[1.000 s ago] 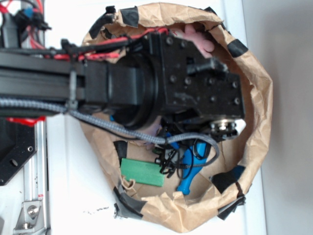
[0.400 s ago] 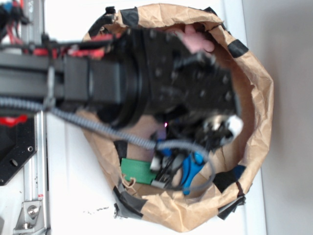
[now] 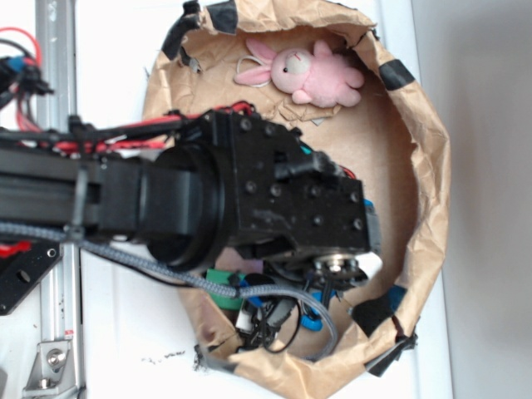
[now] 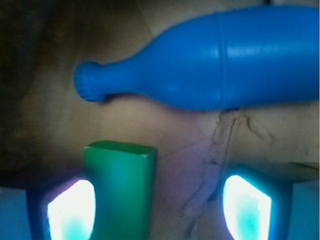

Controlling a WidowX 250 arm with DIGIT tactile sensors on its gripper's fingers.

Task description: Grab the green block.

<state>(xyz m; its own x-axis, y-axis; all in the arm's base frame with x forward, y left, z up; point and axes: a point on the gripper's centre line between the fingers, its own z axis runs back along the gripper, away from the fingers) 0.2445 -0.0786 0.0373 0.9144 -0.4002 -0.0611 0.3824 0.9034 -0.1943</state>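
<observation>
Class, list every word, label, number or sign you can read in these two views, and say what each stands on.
None: no readable text in either view.
The green block, the blue bottle, the pink bunny, the paper bag and the gripper carry no lettering.
The dark specks on the white table are too small to read.

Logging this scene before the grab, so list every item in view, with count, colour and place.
flat green rectangular block: one, green, on the brown paper between the gripper fingers, close to the left-hand one in the wrist view.
blue bottle-shaped plastic toy: one, blue, lying on its side beyond the block.
pink plush rabbit: one, pink, at the far side of the bag, clear of the arm.
crumpled brown paper bag: one, brown with black tape patches, forming the bin around everything.
white table: one, white, under the bag.
gripper: one, black arm with glowing finger pads, open, straddling the block.
</observation>
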